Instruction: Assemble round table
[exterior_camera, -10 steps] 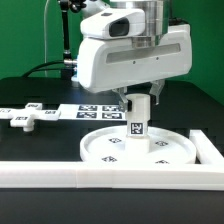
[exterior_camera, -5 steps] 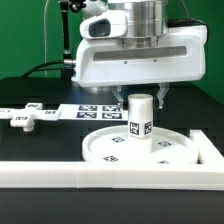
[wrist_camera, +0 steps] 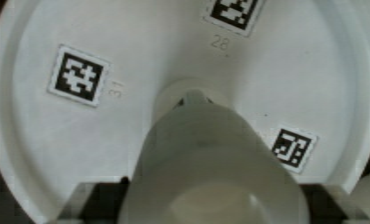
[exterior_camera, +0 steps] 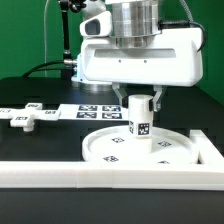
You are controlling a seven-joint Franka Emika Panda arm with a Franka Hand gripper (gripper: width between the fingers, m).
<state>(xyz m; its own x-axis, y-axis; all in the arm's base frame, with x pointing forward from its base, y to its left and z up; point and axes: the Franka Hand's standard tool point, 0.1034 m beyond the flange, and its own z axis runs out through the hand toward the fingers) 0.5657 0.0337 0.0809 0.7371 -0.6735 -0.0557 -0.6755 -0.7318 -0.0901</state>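
Observation:
The large round disc (exterior_camera: 100,150) lies flat on the black table, tags on its face. The short thick post (exterior_camera: 139,125) stands upright on the middle of the disc. My gripper (exterior_camera: 140,100) comes down from above and is shut on the post's upper part. In the wrist view the post (wrist_camera: 208,150) fills the space between my dark fingers (wrist_camera: 107,200), with the disc (wrist_camera: 129,40) beneath it. The small cross-shaped piece (exterior_camera: 25,118) lies loose toward the exterior view's left.
The marker board (exterior_camera: 95,110) lies behind the disc. A long white border bar (exterior_camera: 100,174) runs along the front edge, and another (exterior_camera: 212,150) closes the exterior view's right side. Cables hang behind the arm.
My hand has turned about its vertical axis while staying over the disc, and the post's tag has swung round with it. The disc has shifted slightly to the exterior view's right; the cross piece has not moved.

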